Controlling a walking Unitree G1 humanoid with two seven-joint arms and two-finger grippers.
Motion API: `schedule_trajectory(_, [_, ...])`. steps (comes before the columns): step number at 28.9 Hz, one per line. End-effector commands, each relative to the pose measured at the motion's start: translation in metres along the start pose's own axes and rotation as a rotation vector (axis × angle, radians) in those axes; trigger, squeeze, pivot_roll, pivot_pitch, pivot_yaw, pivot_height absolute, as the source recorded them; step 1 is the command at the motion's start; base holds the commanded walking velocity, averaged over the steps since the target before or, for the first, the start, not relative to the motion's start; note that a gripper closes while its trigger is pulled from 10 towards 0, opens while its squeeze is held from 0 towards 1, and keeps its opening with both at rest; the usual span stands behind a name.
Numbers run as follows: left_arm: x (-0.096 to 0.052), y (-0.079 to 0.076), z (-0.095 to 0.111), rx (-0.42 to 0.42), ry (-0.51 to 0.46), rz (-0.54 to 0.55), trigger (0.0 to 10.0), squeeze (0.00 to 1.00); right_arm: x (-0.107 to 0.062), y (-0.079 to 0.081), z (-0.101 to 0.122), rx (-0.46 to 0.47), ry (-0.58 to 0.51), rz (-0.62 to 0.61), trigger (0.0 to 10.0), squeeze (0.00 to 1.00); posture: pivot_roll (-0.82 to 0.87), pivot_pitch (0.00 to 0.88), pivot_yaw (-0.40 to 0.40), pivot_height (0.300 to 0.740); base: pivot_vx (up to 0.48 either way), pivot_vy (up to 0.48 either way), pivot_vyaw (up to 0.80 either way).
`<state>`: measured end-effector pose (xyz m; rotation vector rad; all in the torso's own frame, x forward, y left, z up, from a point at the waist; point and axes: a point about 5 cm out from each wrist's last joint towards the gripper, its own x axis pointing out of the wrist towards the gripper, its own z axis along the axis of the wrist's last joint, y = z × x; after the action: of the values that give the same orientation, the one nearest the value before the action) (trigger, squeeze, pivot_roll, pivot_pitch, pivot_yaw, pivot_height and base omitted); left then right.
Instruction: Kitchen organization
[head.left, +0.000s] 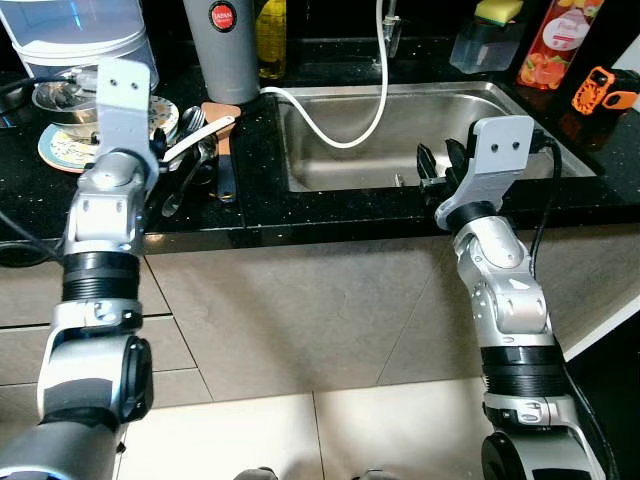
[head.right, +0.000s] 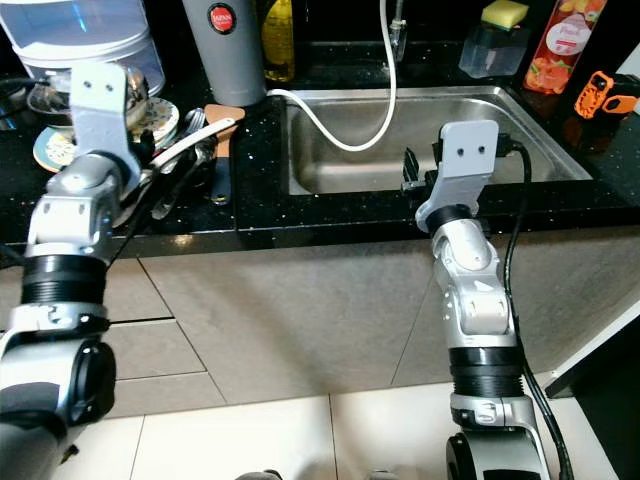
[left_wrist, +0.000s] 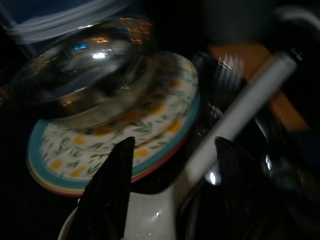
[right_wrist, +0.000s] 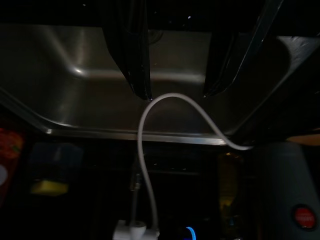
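The robot stands facing a black speckled surface (head.left: 255, 205) with a steel sink (head.left: 420, 125) set into it. The left end effector (left_wrist: 172, 192) is over the left part of the surface, its two black fingers (left_wrist: 112, 185) spread apart and released, with the long white handle of a spoon (left_wrist: 240, 112) running between them; whether they touch it cannot be told. Just beyond the fingers lies a flowered plate (left_wrist: 107, 150) with blue and orange rim bands, and a shiny metal bowl (left_wrist: 85, 75) sits on top of it. Beside the plate is a cluster of dark utensils (head.left: 195, 165) and a wooden-handled tool (head.left: 222, 125), with a grey tumbler (head.left: 222, 45) bearing a red label behind them and a white-lidded water jug (head.left: 80, 35) at the far left. The right end effector (head.left: 440, 165) is at the front rim of the sink, its fingers (right_wrist: 132, 50) apart and holding nothing, pointing into the basin. A white hose (head.left: 350, 125) loops from the tap area across the sink and onto the surface. Behind the sink stand a soap holder with a yellow sponge (head.left: 497, 12), an orange bottle (head.left: 560, 40), and an orange tool (head.left: 603, 88) at the right edge.
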<state>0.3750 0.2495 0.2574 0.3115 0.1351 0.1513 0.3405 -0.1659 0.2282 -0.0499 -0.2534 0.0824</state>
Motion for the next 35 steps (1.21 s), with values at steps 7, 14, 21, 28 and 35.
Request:
schedule_trajectory(7, [-0.007,0.041,0.003,0.183,-0.001,-0.084,10.0,0.0,0.0,0.0,-0.002,0.0,-0.003,0.006,10.0,0.0,0.13,0.007,-0.015,0.74,0.0,0.0,0.0])
schedule_trajectory(14, [-0.026,0.051,-0.001,0.118,-0.101,0.211,10.0,0.0,-0.005,-0.003,-0.007,0.0,0.009,-0.006,10.0,0.0,0.14,0.013,-0.02,0.74,0.0,0.0,0.0])
schedule_trajectory(21, [-0.023,0.034,-0.027,-0.09,0.036,0.122,10.0,0.0,0.002,0.003,-0.007,0.005,0.006,0.026,10.0,0.0,0.16,0.014,-0.043,0.74,0.0,0.0,0.0])
schedule_trajectory(28, [-0.021,0.029,-0.032,-0.229,0.072,0.115,10.0,0.0,0.003,0.007,-0.005,0.01,-0.003,0.041,10.0,0.0,0.16,0.01,-0.045,0.74,0.0,0.0,0.0])
schedule_trajectory(35, [-0.026,0.027,-0.047,-0.349,0.146,0.14,10.0,0.0,0.001,0.002,-0.006,0.003,-0.001,0.027,10.0,0.0,0.15,0.006,-0.039,0.74,0.0,0.0,0.0])
